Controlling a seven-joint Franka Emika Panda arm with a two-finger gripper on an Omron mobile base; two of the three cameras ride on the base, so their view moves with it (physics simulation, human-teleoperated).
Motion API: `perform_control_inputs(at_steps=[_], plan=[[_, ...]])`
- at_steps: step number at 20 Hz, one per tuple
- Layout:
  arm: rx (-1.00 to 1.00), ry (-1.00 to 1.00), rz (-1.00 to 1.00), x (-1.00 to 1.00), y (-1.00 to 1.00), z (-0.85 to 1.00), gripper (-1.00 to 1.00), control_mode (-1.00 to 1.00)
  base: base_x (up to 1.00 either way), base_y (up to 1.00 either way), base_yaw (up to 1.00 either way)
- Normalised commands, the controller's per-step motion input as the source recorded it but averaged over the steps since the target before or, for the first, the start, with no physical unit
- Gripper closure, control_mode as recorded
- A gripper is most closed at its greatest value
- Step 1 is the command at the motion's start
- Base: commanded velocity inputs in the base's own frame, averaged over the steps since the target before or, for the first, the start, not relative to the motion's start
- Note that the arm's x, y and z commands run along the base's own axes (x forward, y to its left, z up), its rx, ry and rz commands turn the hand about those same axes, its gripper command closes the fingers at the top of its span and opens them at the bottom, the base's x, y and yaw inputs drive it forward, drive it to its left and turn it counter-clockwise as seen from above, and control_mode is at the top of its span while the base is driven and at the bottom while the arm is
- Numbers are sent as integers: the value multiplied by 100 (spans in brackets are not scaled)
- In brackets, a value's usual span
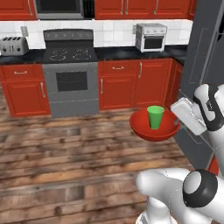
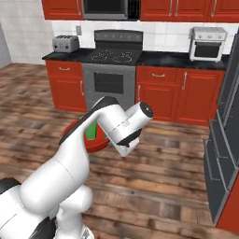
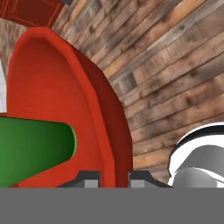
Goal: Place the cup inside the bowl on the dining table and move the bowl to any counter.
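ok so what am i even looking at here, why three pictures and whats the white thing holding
It is a rendered kitchen with a white robot arm on a driving base. Two pictures come from cameras on the base, behind the arm to its left and right. The third comes from a camera on the hand itself. The gripper pinches the rim of the red bowl, carried in the air above the wooden floor. The green cup stands upright inside it. Ahead are red cabinets, a stove and a toaster.

We're in a home kitchen here: red cabinets (image 1: 131, 83) run across the top of the frame and under a black bench (image 1: 131, 53), with a stove (image 1: 70, 70) centre-left, toaster (image 1: 13, 45) upper left, toaster oven (image 1: 151, 37) upper right, and a wood-plank floor (image 1: 65, 162) below.
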Motion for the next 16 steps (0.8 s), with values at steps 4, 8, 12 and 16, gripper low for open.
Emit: perform_control_inputs(at_steps=[4, 8, 12, 16], plan=[[0, 0, 0, 0, 0, 0, 100, 100, 99, -21, 0], [0, 0, 0, 0, 0, 0, 100, 100, 100, -24, 0], [0, 0, 0, 0, 0, 0, 100, 100, 96, -21, 0], [0, 0, 0, 0, 0, 0, 100, 100, 99, -19, 0]])
